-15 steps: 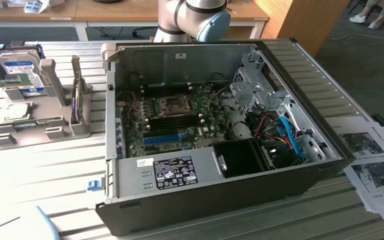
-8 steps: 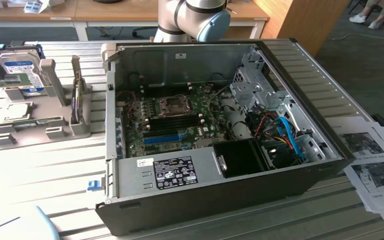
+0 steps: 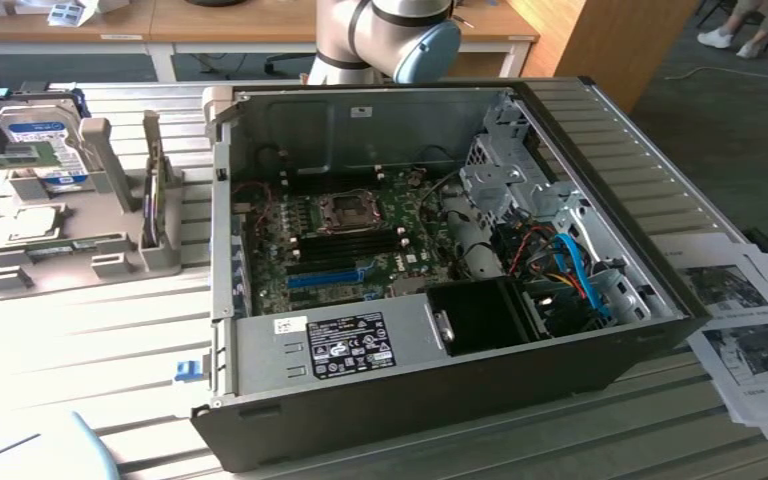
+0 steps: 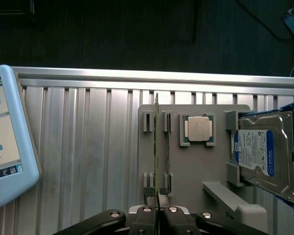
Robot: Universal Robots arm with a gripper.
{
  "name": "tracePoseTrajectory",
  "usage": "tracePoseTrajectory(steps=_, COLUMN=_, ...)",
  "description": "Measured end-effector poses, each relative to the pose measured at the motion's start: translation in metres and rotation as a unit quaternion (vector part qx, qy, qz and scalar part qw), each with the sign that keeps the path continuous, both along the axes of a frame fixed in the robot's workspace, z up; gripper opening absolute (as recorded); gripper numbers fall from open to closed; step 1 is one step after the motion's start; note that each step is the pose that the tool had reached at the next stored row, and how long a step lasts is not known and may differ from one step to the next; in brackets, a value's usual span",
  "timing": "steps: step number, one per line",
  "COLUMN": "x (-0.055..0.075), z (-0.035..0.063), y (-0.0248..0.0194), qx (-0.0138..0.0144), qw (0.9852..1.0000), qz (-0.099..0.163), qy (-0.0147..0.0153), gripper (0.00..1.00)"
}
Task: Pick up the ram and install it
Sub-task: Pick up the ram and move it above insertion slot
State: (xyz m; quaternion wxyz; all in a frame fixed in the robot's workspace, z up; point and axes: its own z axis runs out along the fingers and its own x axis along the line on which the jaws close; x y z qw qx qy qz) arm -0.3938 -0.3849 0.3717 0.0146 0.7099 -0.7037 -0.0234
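end effector [image 4: 158, 198] — closed on ram [image 4: 157, 147]; ram edge-up in gripper; grip — holding

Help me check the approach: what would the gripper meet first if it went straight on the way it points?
Probably the grey tray: the memory stick held in the gripper would touch it first. Depth is unclear.
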Motion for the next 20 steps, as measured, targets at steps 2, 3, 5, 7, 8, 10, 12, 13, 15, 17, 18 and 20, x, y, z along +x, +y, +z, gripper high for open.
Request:
tracePoseTrajectory(steps=2, x=0.000, z=0.0000, y=0.0000, qx=0.0000, qw=1.0000, qz=0.000, qy=0.0000, gripper=0.11)
tracePoseTrajectory(steps=3, x=0.000, z=0.0001, y=0.0000, qx=0.0000, qw=1.0000, qz=0.000, qy=0.0000, gripper=0.11)
tracePoseTrajectory(steps=5, x=0.000, z=0.0001, y=0.0000, qx=0.0000, qw=1.0000, qz=0.000, qy=0.0001, gripper=0.11)
tracePoseTrajectory(steps=7, x=0.000, z=0.0002, y=0.0000, qx=-0.0001, qw=1.0000, qz=0.000, qy=0.0001, gripper=0.11)
tracePoseTrajectory(steps=8, x=0.001, z=0.0002, y=0.0000, qx=-0.0001, qw=1.0000, qz=0.000, qy=0.0001, gripper=0.11)
tracePoseTrajectory(steps=10, x=0.002, z=0.0002, y=-0.0001, qx=-0.0001, qw=1.0000, qz=0.000, qy=0.0001, gripper=0.11)
tracePoseTrajectory(steps=12, x=0.003, z=0.0001, y=0.0000, qx=-0.0001, qw=1.0000, qz=0.000, qy=0.0001, gripper=0.11)
tracePoseTrajectory(steps=13, x=0.004, z=0.0001, y=0.0000, qx=0.0000, qw=1.0000, qz=0.000, qy=0.0001, gripper=0.11)
tracePoseTrajectory(steps=15, x=0.006, z=0.0001, y=0.0000, qx=0.0000, qw=1.0000, qz=0.000, qy=0.0001, gripper=0.11)
tracePoseTrajectory(steps=17, x=0.008, z=0.0001, y=0.0000, qx=0.0000, qw=1.0000, qz=0.000, qy=0.0000, gripper=0.11)
tracePoseTrajectory(steps=18, x=0.009, z=0.0001, y=0.0000, qx=0.0000, qw=1.0000, qz=0.000, qy=0.0001, gripper=0.11)
tracePoseTrajectory(steps=20, x=0.011, z=0.0001, y=0.0000, qx=-0.0001, qw=1.0000, qz=0.000, qy=0.0001, gripper=0.11)
